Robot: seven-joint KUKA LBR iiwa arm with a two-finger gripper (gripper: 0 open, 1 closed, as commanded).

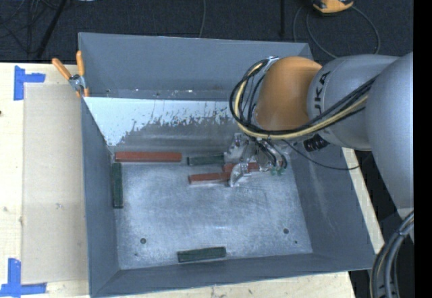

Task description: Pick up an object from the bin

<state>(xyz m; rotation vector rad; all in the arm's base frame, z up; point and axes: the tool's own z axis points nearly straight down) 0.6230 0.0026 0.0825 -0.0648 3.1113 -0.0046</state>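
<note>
Hanging over short reddish bar (pixel 204 180)

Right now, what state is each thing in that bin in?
Long red bar: flat, near the back wall.
Left green bar: flat, along the left wall.
Middle green bar: flat, just left of the gripper.
Short red bar: flat, right end at the gripper.
Front green bar: flat, by the front wall.
Gripper: low in the bin, over the short red bar's right end.

The middle bar (pixel 204 180) sits before the rear bar (pixel 206 160) — front bar (pixel 201 255) well apart (by the bin (pixel 270 269) wall).
</note>
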